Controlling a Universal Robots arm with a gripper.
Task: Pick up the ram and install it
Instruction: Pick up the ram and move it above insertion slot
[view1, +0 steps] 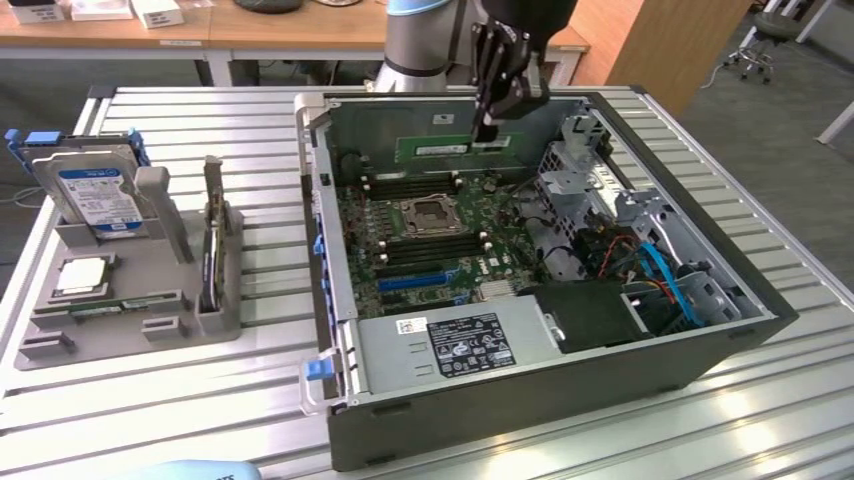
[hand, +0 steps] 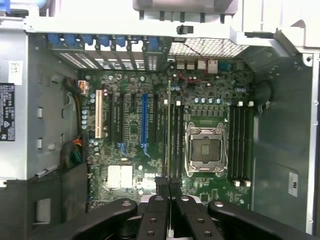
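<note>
Item: ram (hand: 169, 130) — off the tray, pinched edge-on in your closed gripper (hand: 169, 189) over the open case (view1: 561, 390).
Done: pick-up.
Left: seating. The stick hangs above the memory slots (hand: 177, 140) beside the processor socket (hand: 204, 150), not yet in one.
Room: open above the board — tight between slot rows, with the drive cage (view1: 587, 165) nearby.
</note>
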